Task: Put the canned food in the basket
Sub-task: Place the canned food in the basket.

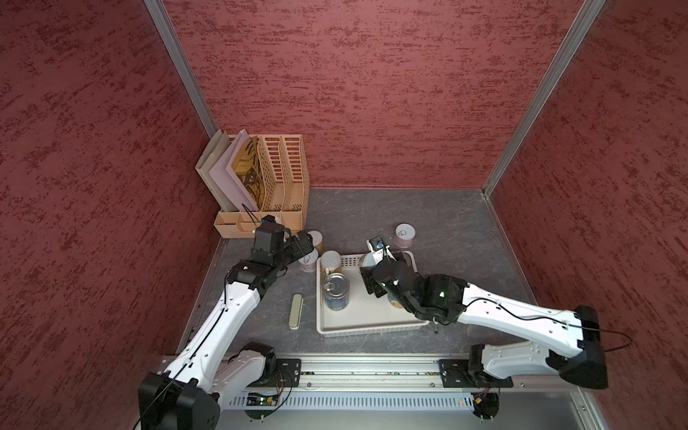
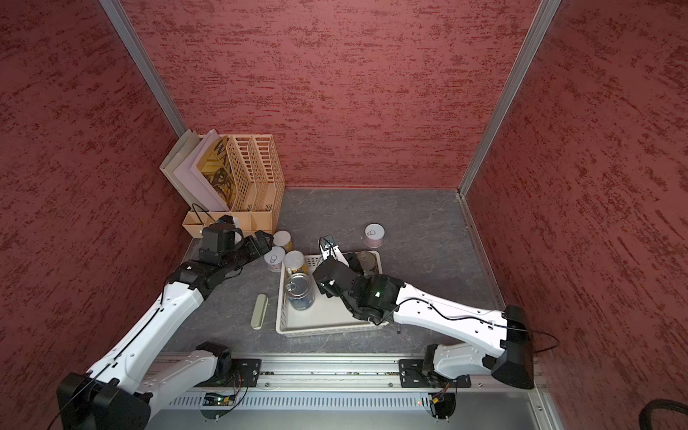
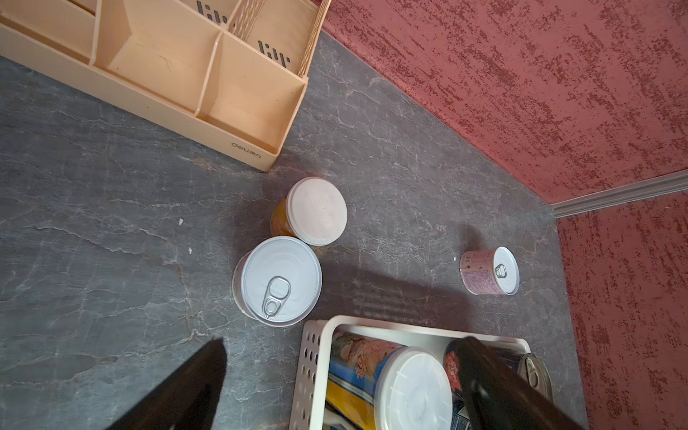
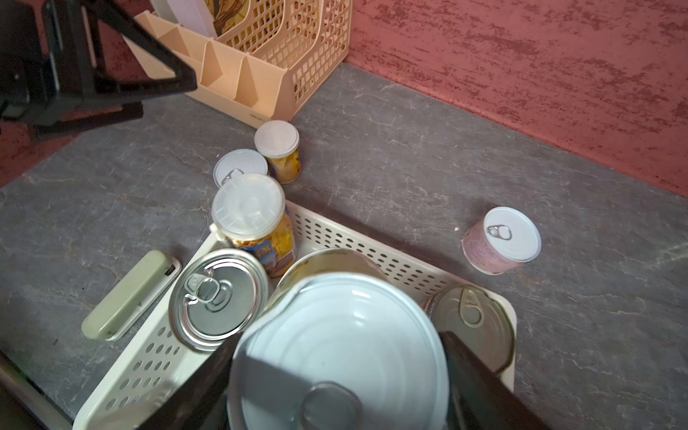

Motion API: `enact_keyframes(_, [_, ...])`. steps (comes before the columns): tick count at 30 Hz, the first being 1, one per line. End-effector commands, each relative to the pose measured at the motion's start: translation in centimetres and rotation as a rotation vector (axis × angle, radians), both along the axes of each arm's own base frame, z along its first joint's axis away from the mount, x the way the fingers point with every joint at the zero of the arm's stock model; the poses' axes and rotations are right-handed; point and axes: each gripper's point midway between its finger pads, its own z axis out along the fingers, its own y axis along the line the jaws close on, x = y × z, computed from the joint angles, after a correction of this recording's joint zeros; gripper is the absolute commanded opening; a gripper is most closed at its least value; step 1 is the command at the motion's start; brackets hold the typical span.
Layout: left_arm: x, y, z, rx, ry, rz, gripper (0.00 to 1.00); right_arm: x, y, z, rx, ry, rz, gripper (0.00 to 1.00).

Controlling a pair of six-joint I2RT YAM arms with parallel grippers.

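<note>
Currently, we are holding the left gripper (image 3: 342, 339) fully spread and empty above a pull-tab can (image 3: 277, 281) outside the basket (image 3: 311, 372), finger bases cut off. We are clamping the right gripper (image 4: 340, 335) on a wide can (image 4: 335, 357) over the basket, its label hidden. A pink can (image 1: 404, 235) is standing farther right.

Glossy metal can (image 4: 342, 335), smooth plastic basket (image 4: 353, 242)
</note>
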Motion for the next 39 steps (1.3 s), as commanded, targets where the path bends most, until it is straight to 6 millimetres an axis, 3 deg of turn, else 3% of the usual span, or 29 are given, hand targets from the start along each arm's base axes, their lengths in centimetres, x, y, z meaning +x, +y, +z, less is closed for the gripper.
enact_keyframes(1, [0.5, 0.2, 1.3, -0.005, -0.034, 0.008, 1.00, -0.6, 1.0, 2.1, 0.039, -0.061, 0.003, 0.52])
enact_keyframes(14, [0.5, 0.3, 1.1, -0.002, -0.029, 0.012, 1.00, -3.9, 1.0, -3.5, -0.014, 0.066, 0.051, 0.52])
enact_keyframes(25, [0.5, 0.3, 1.2, -0.005, -0.031, 0.011, 1.00, -5.3, 0.9, -7.3, -0.054, 0.137, 0.046, 0.52])
enact_keyframes(35, [0.5, 0.3, 1.1, -0.004, -0.029, 0.010, 1.00, -6.5, -0.9, -10.8, -0.072, 0.236, 0.010, 0.52])
enact_keyframes(39, [0.6, 0.2, 0.9, -0.005, -0.025, 0.009, 1.00, -6.9, -2.4, -12.1, -0.100, 0.265, -0.024, 0.52])
